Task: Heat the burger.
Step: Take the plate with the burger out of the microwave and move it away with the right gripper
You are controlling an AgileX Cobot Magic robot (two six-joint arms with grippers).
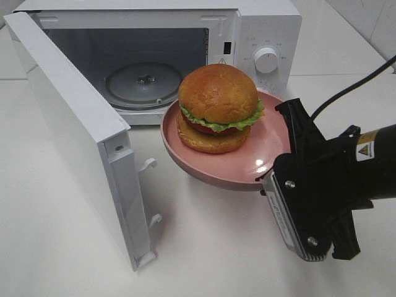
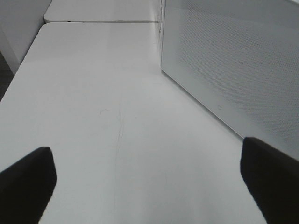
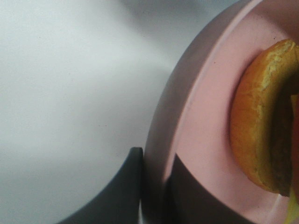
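The burger (image 1: pixel 218 105), with a domed golden-brown bun, lettuce and a red layer, sits on a salmon-pink plate (image 1: pixel 266 145) that hangs in the air in front of the open microwave (image 1: pixel 266 37). My right gripper (image 1: pixel 288 120) is shut on the plate's right rim. In the right wrist view its fingers (image 3: pixel 126 191) clamp the plate's rim (image 3: pixel 163 135) from both sides, with the burger (image 3: pixel 261 121) beyond. My left gripper (image 2: pixel 149 168) stands open over bare table, nothing between its fingers (image 2: pixel 28 179). It is out of the high view.
The microwave door (image 1: pixel 68 124) is swung wide open to the left and reaches the table's front. A glass turntable (image 1: pixel 142 83) lies inside the cavity. In the left wrist view the door's meshed panel (image 2: pixel 233 60) stands close beside the left gripper.
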